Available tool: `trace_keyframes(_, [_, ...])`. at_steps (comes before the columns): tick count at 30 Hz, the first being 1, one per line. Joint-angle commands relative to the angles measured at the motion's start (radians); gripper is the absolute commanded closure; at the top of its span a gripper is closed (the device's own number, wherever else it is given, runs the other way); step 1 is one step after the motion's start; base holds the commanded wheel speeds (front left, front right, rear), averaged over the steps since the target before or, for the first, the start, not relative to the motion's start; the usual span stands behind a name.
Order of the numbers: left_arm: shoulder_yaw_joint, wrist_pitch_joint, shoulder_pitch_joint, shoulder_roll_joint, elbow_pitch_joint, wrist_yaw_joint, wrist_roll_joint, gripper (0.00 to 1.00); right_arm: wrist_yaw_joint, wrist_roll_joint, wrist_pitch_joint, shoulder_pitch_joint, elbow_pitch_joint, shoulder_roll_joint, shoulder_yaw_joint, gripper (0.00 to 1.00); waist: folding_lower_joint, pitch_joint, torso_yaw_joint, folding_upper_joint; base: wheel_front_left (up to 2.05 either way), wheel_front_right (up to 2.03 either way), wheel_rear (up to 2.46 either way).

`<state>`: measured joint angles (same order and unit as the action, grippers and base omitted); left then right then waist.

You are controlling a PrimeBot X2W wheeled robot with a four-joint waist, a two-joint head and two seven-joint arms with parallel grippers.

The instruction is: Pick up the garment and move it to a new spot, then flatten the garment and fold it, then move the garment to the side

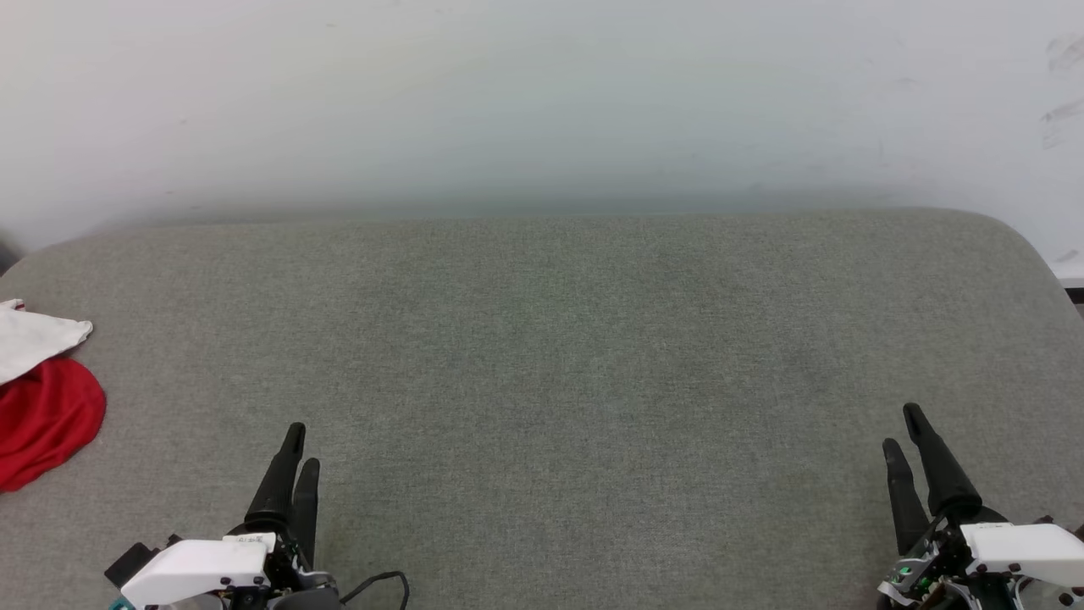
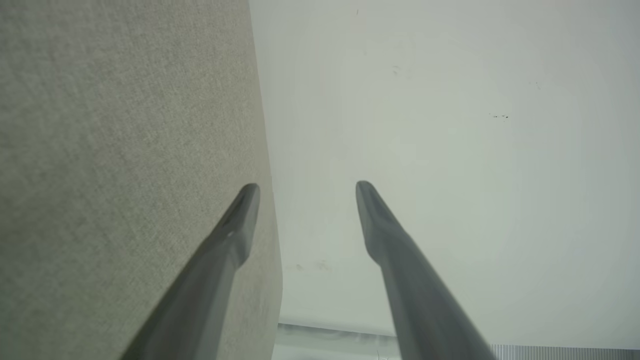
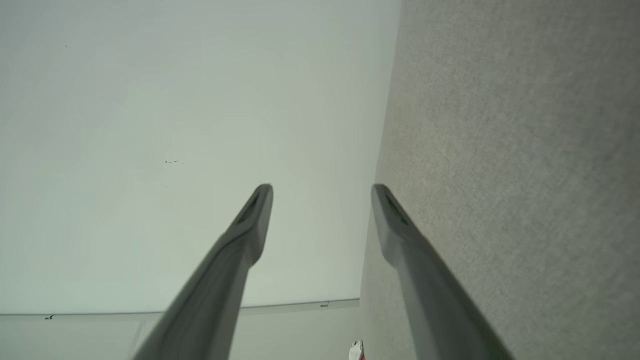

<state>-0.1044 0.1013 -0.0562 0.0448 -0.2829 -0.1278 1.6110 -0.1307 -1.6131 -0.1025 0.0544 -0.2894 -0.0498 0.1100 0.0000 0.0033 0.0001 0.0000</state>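
Note:
The garment (image 1: 44, 415) lies bunched at the far left edge of the grey fabric-covered table (image 1: 542, 339), a red mass with a white piece on top. It is partly cut off by the frame, and no print shows. My left gripper (image 1: 303, 446) stands open near the table's front left, to the right of the garment and apart from it, with nothing between its fingers (image 2: 240, 215). My right gripper (image 1: 899, 427) stands at the front right, jaws apart and empty. In the right wrist view a small white and red scrap of the garment (image 3: 356, 350) shows at the bottom edge.
A pale wall (image 1: 542, 102) rises right behind the table's far edge. The table's corners are rounded at the back left and back right. A black cable (image 1: 381, 583) curls beside my left wrist.

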Motion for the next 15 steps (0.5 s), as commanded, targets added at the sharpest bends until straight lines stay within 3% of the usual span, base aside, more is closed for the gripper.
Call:
trace_keyframes(1, [0.001,-0.013,-0.015,0.003,0.03,0.0,-0.016,0.0,0.0,0.019,0.013,0.014,0.024,-0.001,-0.001,0.0,0.0,0.0,0.0,0.0,0.0,0.0,0.0])
trace_keyframes(7, [-0.01,-0.042,-0.014,0.003,0.051,0.003,-0.095,0.0,0.0,0.116,0.043,0.004,0.055,-0.001,0.007,0.0,0.0,0.001,0.001,0.0,0.0,0.0,0.0])
trace_keyframes(15, [0.004,-0.075,-0.012,0.003,0.105,0.04,-0.249,0.0,0.0,0.265,0.075,-0.005,0.098,-0.001,0.014,0.0,0.0,0.004,0.002,0.0,0.0,0.0,0.0])
